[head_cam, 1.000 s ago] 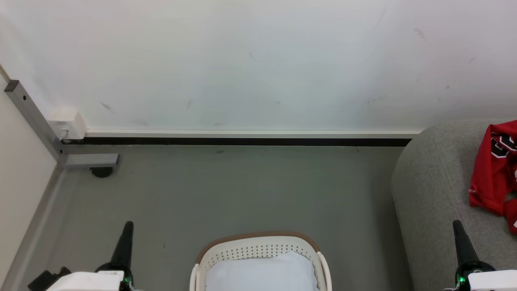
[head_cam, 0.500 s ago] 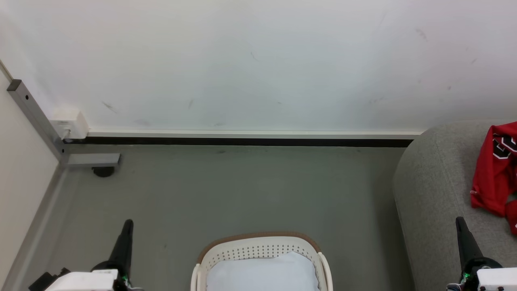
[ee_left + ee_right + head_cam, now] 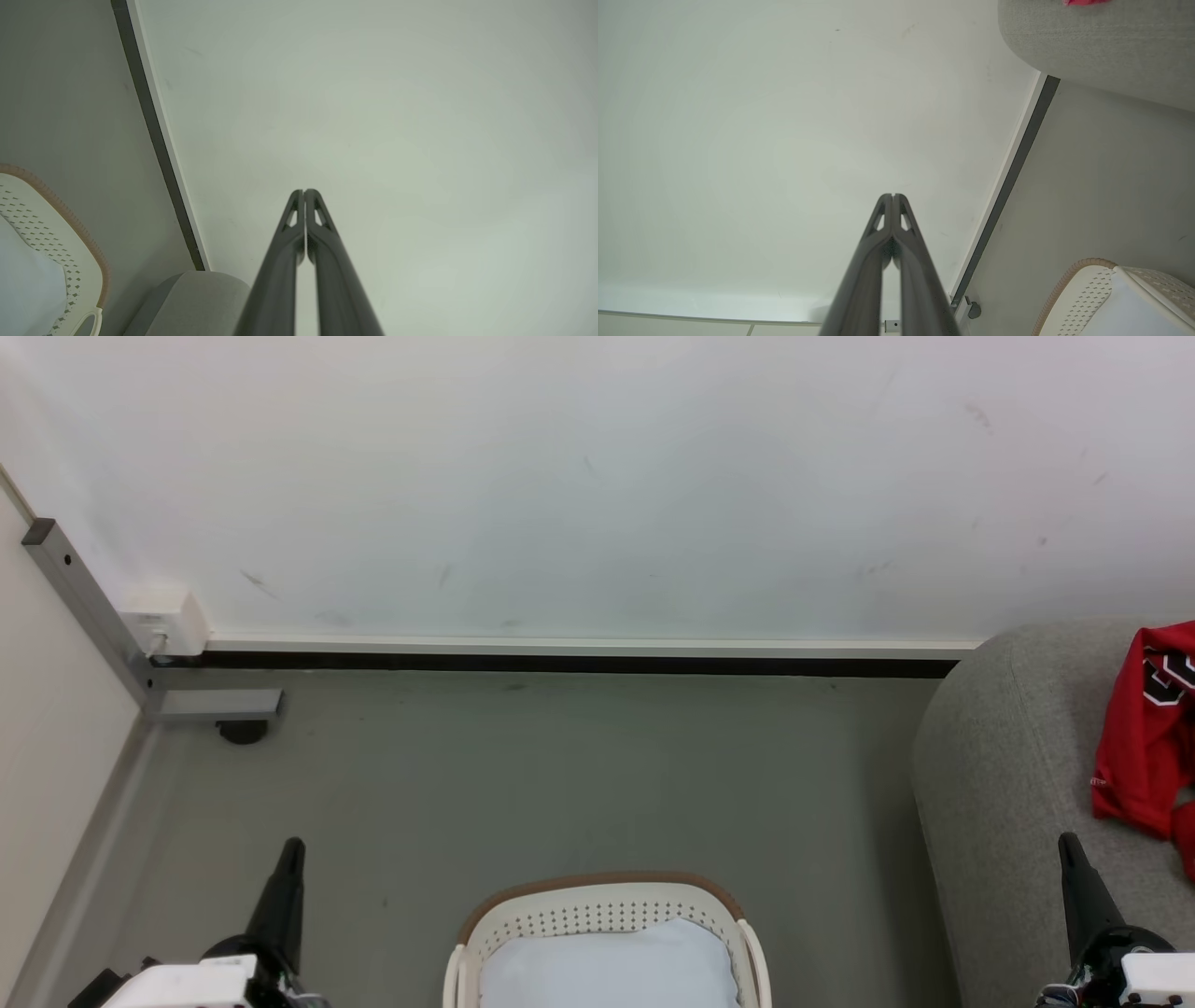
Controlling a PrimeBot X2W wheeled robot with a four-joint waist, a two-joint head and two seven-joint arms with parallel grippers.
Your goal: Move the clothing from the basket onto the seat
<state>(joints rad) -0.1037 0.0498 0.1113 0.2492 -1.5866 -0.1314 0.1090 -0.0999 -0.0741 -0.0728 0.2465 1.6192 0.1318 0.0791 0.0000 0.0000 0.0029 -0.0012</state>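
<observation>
Rounded grey fabric seat [image 3: 1008, 775] at right edge, crumpled red clothing [image 3: 1144, 737] lying on it, oval perforated plastic basket [image 3: 597, 913] bottom centre holding pale cloth [image 3: 607, 969], left gripper [image 3: 291, 849] and right gripper [image 3: 1069, 847] fingers pressed together, empty.

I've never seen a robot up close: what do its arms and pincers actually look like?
The left gripper and right gripper each have two long, dark fingers tapering to a point, with small triangular cut-outs near the tips. Each springs from a rounded black base on a boxy white wrist casing.
</observation>
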